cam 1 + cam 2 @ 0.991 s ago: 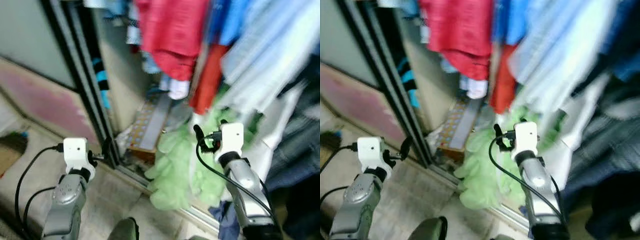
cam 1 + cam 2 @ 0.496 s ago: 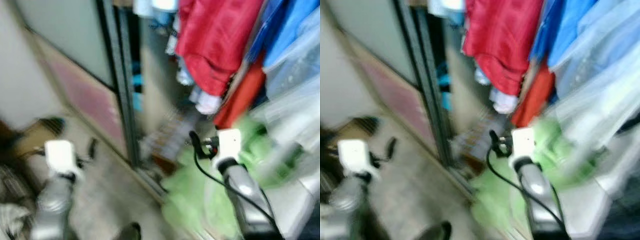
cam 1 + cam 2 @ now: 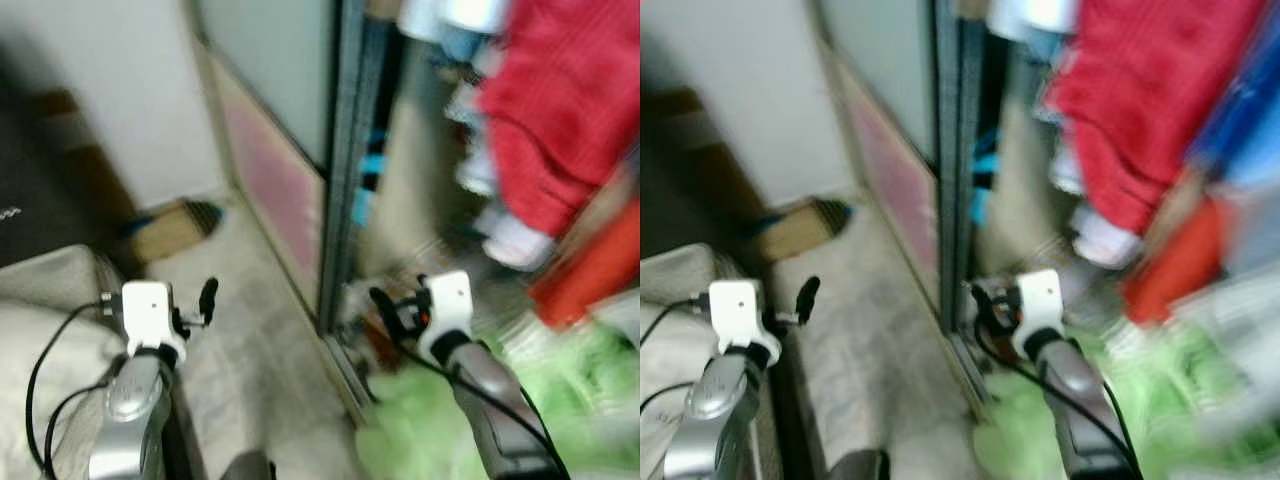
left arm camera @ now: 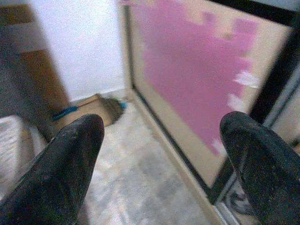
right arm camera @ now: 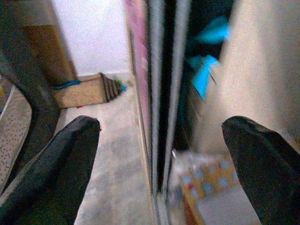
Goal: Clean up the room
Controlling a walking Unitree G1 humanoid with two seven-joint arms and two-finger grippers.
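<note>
Wardrobe doorway point(image 3: 345, 170), left gripper point(image 4: 161, 154) and right gripper point(image 5: 159, 159) wide open, empty

Both head eyes look down, blurred, at the wardrobe door point(image 3: 335, 150); the 2 wrist cameras seemingly share its frame.

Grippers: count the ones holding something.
0. The left gripper is open above the floor; the right gripper is open beside the closet door frame.
</note>
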